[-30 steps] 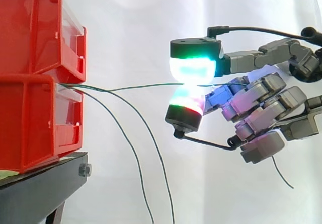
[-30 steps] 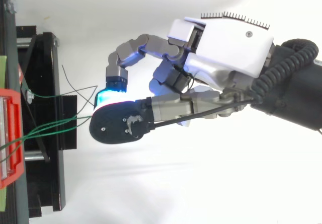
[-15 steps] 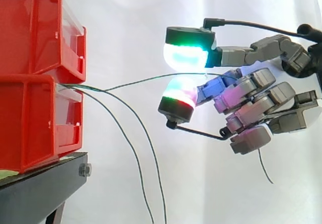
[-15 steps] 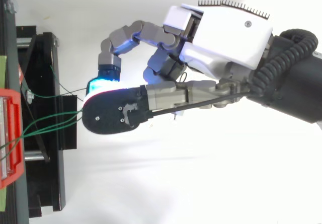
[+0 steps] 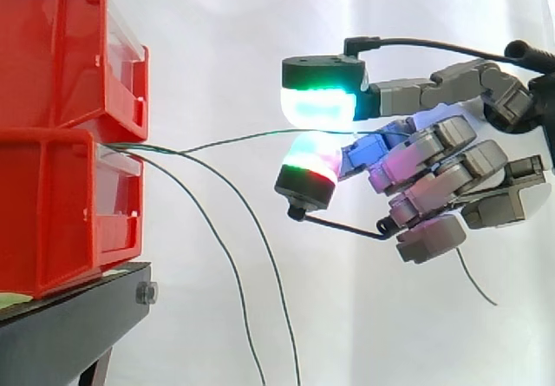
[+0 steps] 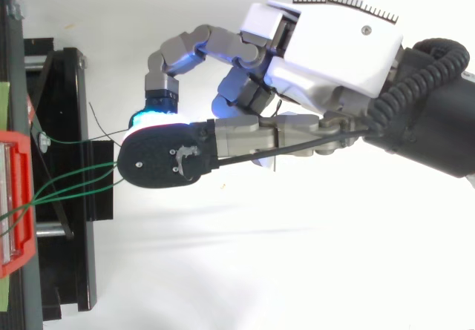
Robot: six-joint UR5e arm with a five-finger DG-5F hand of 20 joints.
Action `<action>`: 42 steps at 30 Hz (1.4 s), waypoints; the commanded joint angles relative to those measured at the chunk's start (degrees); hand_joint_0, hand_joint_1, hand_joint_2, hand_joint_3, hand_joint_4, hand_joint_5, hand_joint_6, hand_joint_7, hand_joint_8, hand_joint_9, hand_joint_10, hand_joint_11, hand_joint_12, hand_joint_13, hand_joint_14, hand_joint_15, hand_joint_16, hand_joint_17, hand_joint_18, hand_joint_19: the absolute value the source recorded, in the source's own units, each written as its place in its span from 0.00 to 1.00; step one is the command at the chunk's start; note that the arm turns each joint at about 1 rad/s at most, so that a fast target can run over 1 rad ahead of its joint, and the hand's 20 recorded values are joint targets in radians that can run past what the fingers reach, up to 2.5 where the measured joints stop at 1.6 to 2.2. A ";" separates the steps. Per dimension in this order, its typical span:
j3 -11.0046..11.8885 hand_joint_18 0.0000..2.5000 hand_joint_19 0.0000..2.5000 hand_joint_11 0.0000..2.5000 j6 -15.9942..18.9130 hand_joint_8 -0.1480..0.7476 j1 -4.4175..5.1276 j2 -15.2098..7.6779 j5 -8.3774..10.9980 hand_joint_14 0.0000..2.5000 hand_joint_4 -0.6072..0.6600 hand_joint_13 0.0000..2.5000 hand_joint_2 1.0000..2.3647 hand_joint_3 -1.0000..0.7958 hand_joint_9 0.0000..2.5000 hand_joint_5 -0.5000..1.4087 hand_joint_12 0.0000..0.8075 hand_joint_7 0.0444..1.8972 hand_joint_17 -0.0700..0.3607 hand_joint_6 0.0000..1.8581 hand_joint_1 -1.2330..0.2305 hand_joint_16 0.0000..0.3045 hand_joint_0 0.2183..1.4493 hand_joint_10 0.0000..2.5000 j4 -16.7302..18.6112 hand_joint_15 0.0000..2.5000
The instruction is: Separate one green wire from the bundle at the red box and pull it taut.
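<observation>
The robot's hand (image 5: pixel 434 178) reaches in from the right, its upper glowing pad (image 5: pixel 319 107) and lower pad closed almost together on one green wire (image 5: pixel 227 142), the other fingers curled behind. The wire runs from between the pads leftward in a shallow sag to the front of the lower red box (image 5: pixel 52 212), and its free end hangs below the hand. Two more green wires (image 5: pixel 269 264) droop from the same spot, beside the black stand (image 5: pixel 78 317) and before the white curtain (image 5: pixel 217 39).
</observation>
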 commanded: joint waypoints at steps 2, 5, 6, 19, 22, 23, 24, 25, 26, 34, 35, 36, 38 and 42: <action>0.00 0.52 0.48 0.51 0.00 0.51 -0.02 -0.01 0.00 0.89 0.54 0.55 0.01 0.50 0.55 0.20 0.48 0.60 0.50 0.49 0.37 0.21 0.32 0.56 -0.08 0.32; 0.00 0.48 0.50 0.56 0.00 0.45 -0.02 -0.01 0.00 0.88 0.58 0.52 0.01 0.39 0.54 0.19 0.42 0.60 0.44 0.48 0.42 0.17 0.30 0.51 -0.08 0.35; 0.00 0.48 0.50 0.55 0.00 0.45 -0.02 -0.01 0.00 0.88 0.58 0.52 0.01 0.34 0.54 0.19 0.42 0.60 0.44 0.48 0.44 0.17 0.28 0.51 -0.08 0.34; -0.70 0.49 0.50 0.55 0.09 0.45 0.33 -0.01 0.00 0.88 0.60 0.52 0.01 0.33 0.54 0.19 0.42 0.61 0.44 0.48 0.44 0.18 0.29 0.51 -0.08 0.33; -0.70 0.48 0.50 0.56 0.00 0.44 0.42 -0.01 0.00 0.88 0.59 0.52 0.01 0.36 0.54 0.19 0.42 0.61 0.44 0.48 0.43 0.17 0.31 0.50 -0.08 0.34; -0.70 0.48 0.50 0.57 0.00 0.45 0.42 -0.01 0.00 0.88 0.59 0.52 0.01 0.37 0.54 0.19 0.42 0.61 0.44 0.48 0.42 0.17 0.31 0.50 -0.08 0.34; -0.70 0.48 0.50 0.56 0.00 0.45 0.42 -0.01 0.09 0.87 0.59 0.52 0.01 0.39 0.54 0.19 0.42 0.61 0.44 0.48 0.42 0.17 0.31 0.50 -0.08 0.34; -0.70 0.48 0.50 0.56 0.00 0.45 0.33 -0.01 0.09 0.87 0.58 0.52 0.01 0.39 0.54 0.19 0.42 0.61 0.43 0.48 0.41 0.17 0.31 0.51 -0.08 0.34; -0.70 0.48 0.51 0.56 0.00 0.44 0.42 -0.01 0.18 0.87 0.58 0.52 0.01 0.40 0.54 0.19 0.42 0.61 0.43 0.48 0.41 0.17 0.31 0.51 -0.08 0.34; -1.32 0.50 0.49 0.53 0.00 0.48 0.42 -0.01 0.53 0.86 0.55 0.54 0.02 0.48 0.55 0.20 0.45 0.61 0.46 0.49 0.37 0.19 0.32 0.53 0.28 0.34; -1.40 0.50 0.49 0.53 0.00 0.48 0.42 -0.01 0.53 0.85 0.55 0.54 0.01 0.48 0.55 0.20 0.45 0.62 0.46 0.49 0.37 0.19 0.32 0.54 0.45 0.34; -1.40 0.49 0.50 0.56 0.00 0.46 0.42 -0.01 0.62 0.85 0.57 0.53 0.01 0.45 0.54 0.19 0.44 0.60 0.45 0.49 0.38 0.18 0.32 0.52 0.54 0.36; -1.67 0.48 0.50 0.56 0.00 0.45 0.50 -0.01 0.88 0.86 0.59 0.53 0.01 0.37 0.54 0.19 0.43 0.60 0.44 0.48 0.42 0.17 0.29 0.51 1.24 0.36; -1.67 0.49 0.49 0.54 0.00 0.46 0.50 -0.01 0.88 0.88 0.61 0.53 0.00 0.28 0.54 0.19 0.44 0.59 0.46 0.48 0.47 0.19 0.25 0.53 1.59 0.34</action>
